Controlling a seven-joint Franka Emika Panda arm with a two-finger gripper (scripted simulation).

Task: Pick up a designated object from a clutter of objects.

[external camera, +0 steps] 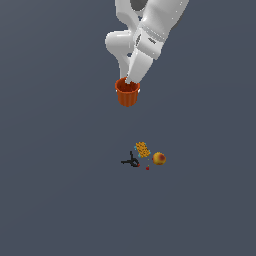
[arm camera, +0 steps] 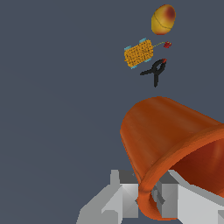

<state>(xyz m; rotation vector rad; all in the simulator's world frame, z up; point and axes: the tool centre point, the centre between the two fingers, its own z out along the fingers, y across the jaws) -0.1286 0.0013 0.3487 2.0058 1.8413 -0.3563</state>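
The orange-red ribbed cup (external camera: pixel 127 93) hangs from my gripper (external camera: pixel 131 82), which is shut on its rim, one finger inside and one outside. In the wrist view the cup (arm camera: pixel 170 140) fills the near corner, tilted, with its rim pinched between the grey fingers (arm camera: pixel 124 192); my gripper (arm camera: pixel 146 197) sits at that rim. The rest of the clutter lies apart from the cup on the grey floor: a yellow-red ball (external camera: pixel 159 158), an orange-yellow studded block (external camera: pixel 142 149), a black clamp-like tool (external camera: pixel 131 161) and a tiny red bead (external camera: pixel 147 168).
The wrist view shows the ball (arm camera: pixel 163 19), the studded block (arm camera: pixel 138 53), the clamp (arm camera: pixel 155 71) and the bead (arm camera: pixel 167 44) small and far beyond the cup. The plain dark grey floor (external camera: pixel 50 190) spreads all around them.
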